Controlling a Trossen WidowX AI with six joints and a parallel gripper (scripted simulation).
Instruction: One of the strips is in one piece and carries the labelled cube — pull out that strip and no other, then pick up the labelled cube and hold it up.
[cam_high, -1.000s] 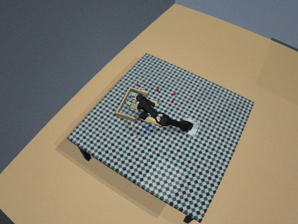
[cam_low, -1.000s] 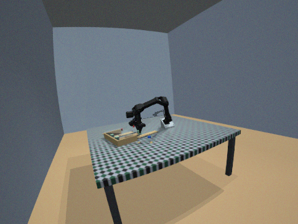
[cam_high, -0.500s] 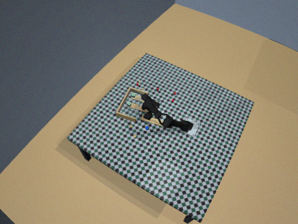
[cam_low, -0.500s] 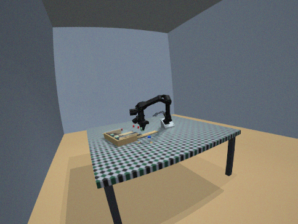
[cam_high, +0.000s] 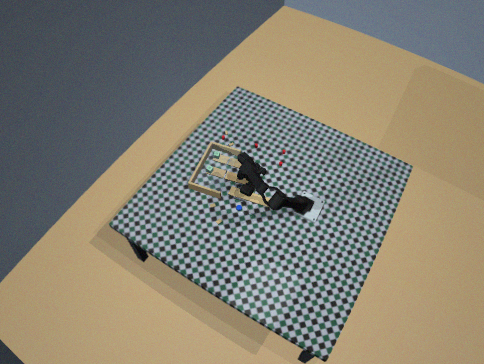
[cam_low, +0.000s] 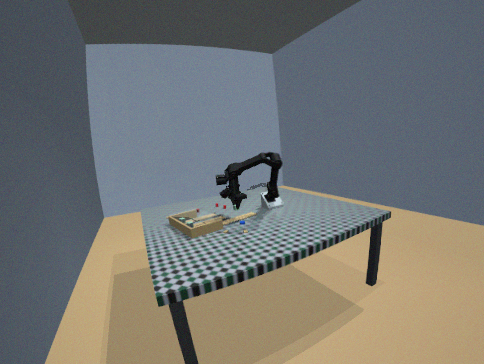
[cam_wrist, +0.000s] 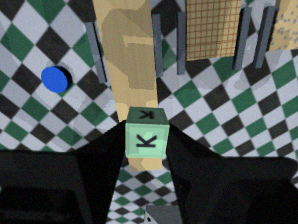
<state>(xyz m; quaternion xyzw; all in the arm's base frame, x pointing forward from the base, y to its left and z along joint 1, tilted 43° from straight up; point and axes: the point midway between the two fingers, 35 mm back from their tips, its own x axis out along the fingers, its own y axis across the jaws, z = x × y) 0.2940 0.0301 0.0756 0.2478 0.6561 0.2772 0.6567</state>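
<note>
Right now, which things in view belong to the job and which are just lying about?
Job:
- green K cube, gripped in the hand
- plain tan strip below it
- wooden frame

Lying about:
- blue disc
- small red pieces
- grid-patterned strip
- speckled strip

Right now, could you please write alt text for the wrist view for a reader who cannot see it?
The hand grips a green cube marked K, above a tan strip on a checkered cloth. A blue disc lies to the left.
</note>
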